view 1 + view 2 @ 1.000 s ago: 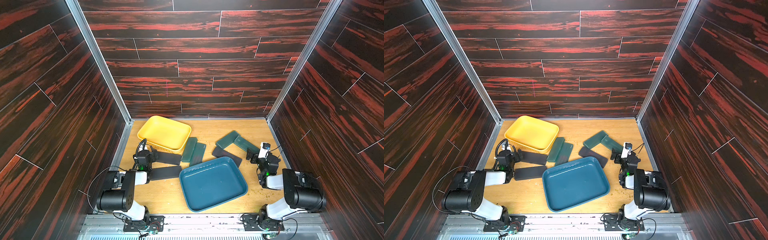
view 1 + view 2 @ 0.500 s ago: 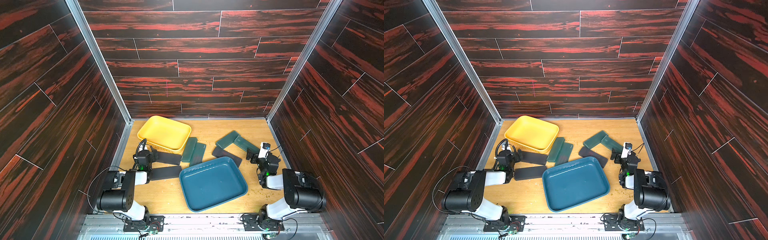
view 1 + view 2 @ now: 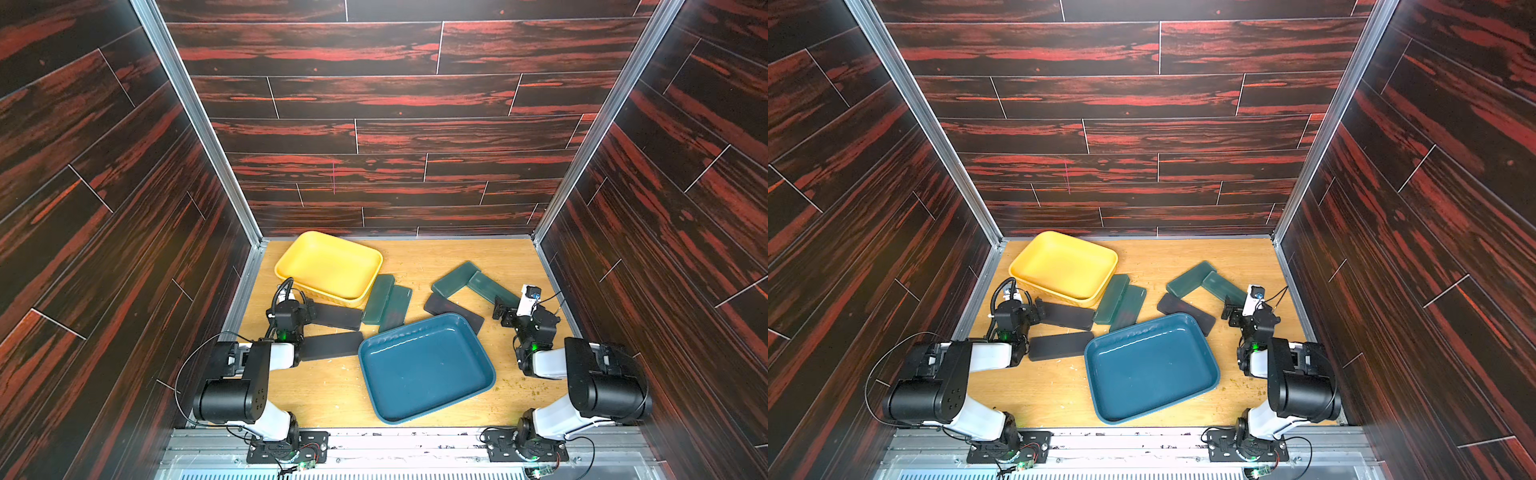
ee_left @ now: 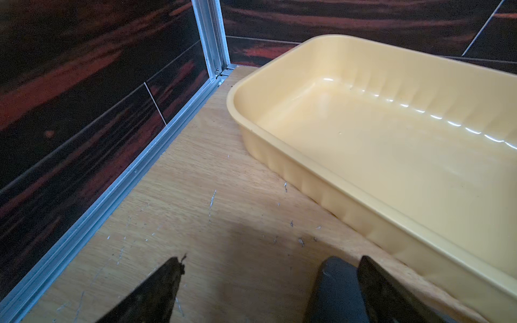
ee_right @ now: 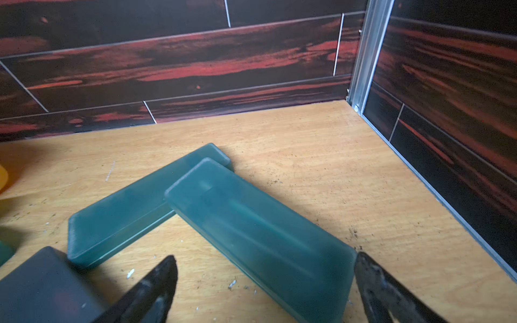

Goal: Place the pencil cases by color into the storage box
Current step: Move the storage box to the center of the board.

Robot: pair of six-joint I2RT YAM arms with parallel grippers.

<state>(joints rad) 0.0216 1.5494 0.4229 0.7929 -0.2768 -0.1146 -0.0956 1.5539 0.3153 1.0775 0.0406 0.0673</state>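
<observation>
Seven flat, slim, rounded-corner plastic pencil cases lie loose on the scuffed light wooden surface; none is yet in the empty yellow ribbed plastic tray at ten o'clock or the empty dark teal plastic tray near the centre.

Two dark green cases lie side by side at twelve o'clock of the teal tray, touching the yellow tray's edge. Two more frosted green cases form an angle at two o'clock, one end of the nearer case resting on the other. One black case sits between these and the teal tray, its end at or under that tray's rim. Two other black cases lie at nine o'clock, beside the left arm.

The left end effector stands wide open and holds nothing; one black case's corner sits just inside one finger. The right end effector is also spread wide and empty, its fingers straddling the near end of the tilted green case.

The cases look rigid, light and smooth, probably hollow, so likely to slide or pivot when nudged. Being thin and flat, they offer little height; a grip across the narrow width, near mid-length, seems safest. The tilted green case offers raised edges, probably the easiest hold.
</observation>
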